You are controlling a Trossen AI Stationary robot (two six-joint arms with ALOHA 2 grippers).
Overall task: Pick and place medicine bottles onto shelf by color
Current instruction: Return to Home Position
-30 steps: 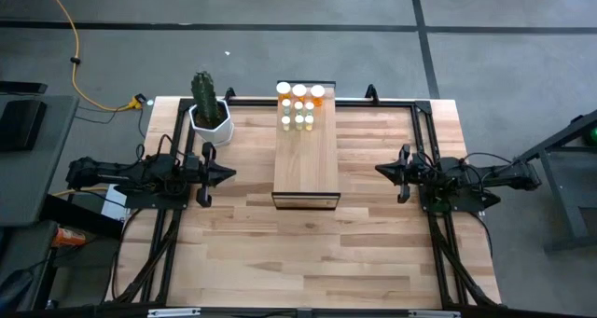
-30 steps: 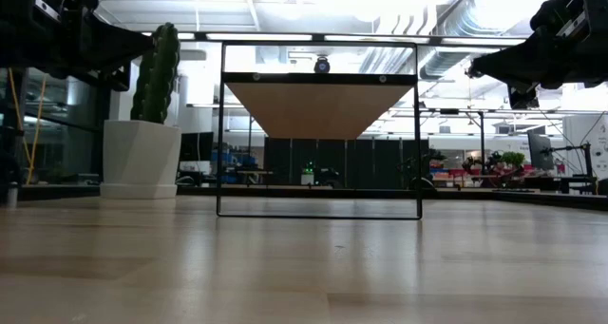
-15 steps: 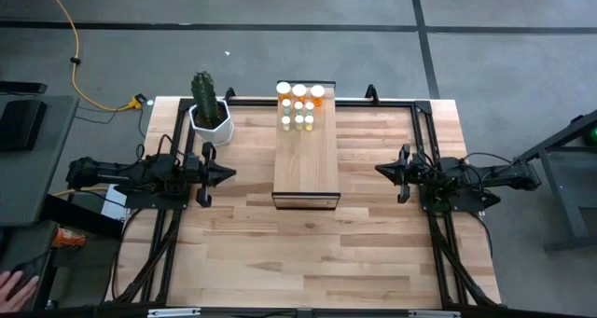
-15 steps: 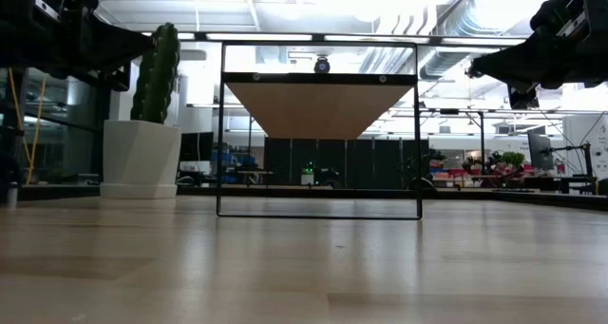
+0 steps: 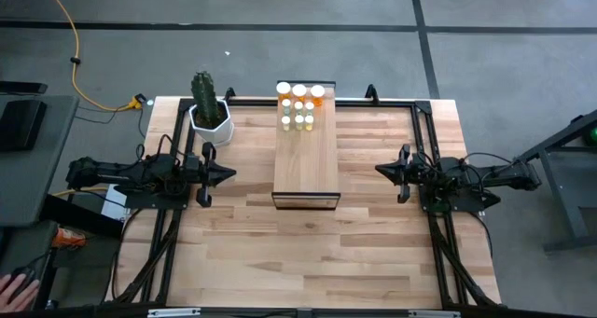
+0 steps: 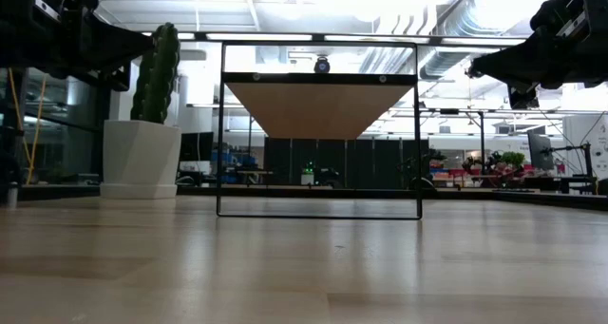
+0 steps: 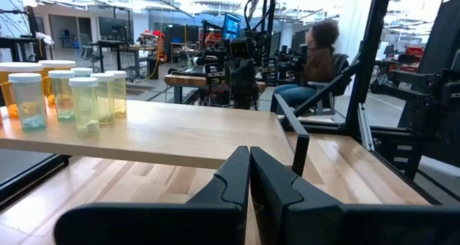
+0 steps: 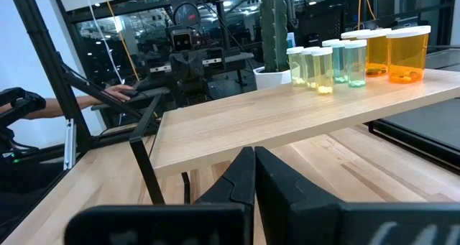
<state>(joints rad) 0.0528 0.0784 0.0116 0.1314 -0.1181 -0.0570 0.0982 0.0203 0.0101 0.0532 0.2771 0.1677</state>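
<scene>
The shelf (image 5: 305,155) stands mid-table on its dark frame. Several medicine bottles stand upright on its far end: orange ones (image 5: 300,93) at the far edge, pale green-yellow ones (image 5: 298,122) just in front; they also show in the left wrist view (image 7: 85,105) and the right wrist view (image 8: 321,69). My left gripper (image 5: 230,173) is shut and empty, left of the shelf, pointing at it. My right gripper (image 5: 380,169) is shut and empty, right of the shelf, pointing at it.
A cactus in a white pot (image 5: 209,113) stands at the table's far left, beside the shelf. A person's hand (image 5: 11,286) shows off the table at the near left. A seated person (image 7: 316,58) shows in the room beyond.
</scene>
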